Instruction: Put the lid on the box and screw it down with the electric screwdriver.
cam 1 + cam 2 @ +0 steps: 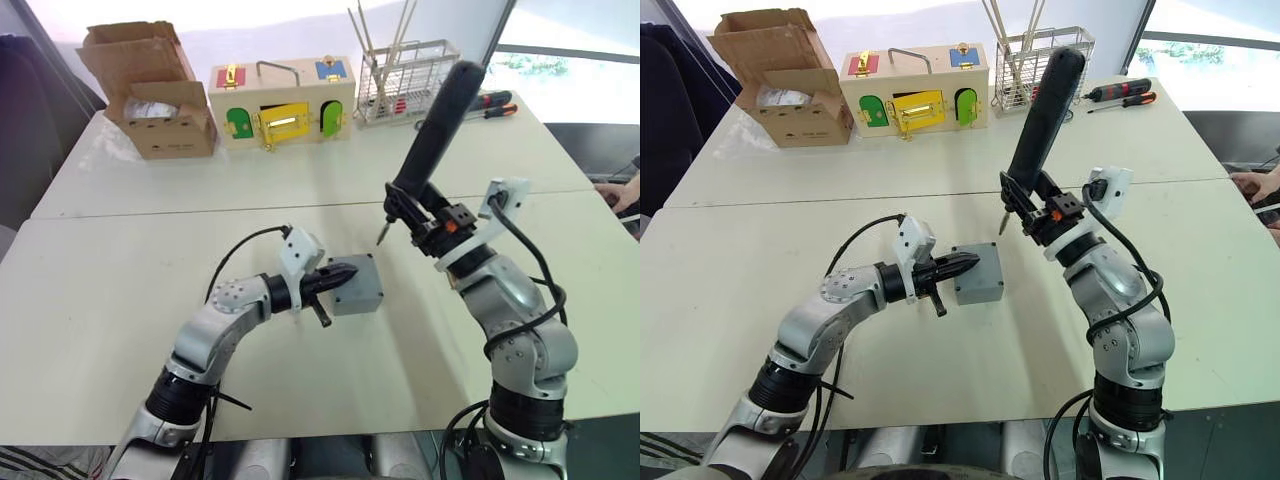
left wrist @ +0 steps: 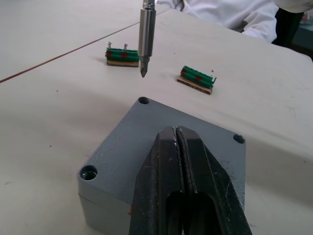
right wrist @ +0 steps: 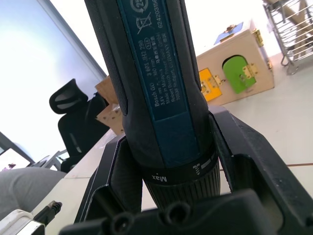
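My left pincer (image 1: 335, 274) pressed closed, tips on the lid (image 1: 358, 282), frame centre | my right pincer (image 1: 432, 222) clamping electric screwdriver (image 1: 435, 128), bit just beyond lid's far corner

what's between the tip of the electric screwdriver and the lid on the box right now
Nothing; a bare gap over the white table. In the left wrist view the electric screwdriver bit hangs above and beyond the lid, which the shut left tool presses.
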Controlling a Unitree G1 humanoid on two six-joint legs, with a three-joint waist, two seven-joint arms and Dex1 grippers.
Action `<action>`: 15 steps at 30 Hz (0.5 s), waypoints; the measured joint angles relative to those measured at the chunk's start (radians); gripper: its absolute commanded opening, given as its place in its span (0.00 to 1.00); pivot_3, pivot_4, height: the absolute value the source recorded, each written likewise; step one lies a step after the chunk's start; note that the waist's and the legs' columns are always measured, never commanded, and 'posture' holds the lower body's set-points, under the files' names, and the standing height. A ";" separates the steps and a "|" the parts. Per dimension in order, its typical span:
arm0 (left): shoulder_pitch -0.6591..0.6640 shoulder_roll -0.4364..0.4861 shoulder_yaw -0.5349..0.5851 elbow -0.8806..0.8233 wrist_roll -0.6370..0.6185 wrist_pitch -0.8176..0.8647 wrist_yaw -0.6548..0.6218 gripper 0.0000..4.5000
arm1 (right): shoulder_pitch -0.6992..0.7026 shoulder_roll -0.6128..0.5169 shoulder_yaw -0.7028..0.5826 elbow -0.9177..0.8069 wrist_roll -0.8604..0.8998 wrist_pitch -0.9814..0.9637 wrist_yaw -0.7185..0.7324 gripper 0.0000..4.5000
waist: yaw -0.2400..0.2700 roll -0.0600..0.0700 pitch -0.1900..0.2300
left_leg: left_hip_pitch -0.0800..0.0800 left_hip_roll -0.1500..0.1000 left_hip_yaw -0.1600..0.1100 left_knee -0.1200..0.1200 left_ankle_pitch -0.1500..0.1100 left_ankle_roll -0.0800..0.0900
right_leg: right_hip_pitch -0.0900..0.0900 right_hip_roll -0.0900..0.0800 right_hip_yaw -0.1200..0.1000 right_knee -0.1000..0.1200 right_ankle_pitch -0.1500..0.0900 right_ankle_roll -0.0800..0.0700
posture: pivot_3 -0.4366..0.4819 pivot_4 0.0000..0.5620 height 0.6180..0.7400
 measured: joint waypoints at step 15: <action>0.019 0.023 -0.001 -0.020 0.037 -0.024 -0.010 0.00 | 0.020 -0.017 0.043 0.039 0.001 -0.031 0.010 0.40 | 0.000 0.000 0.000 | 0.000 0.000 0.000 0.000 0.000 0.000 | 0.000 0.000 0.000 0.000 0.000 0.000 | 0.48 0.27 0.95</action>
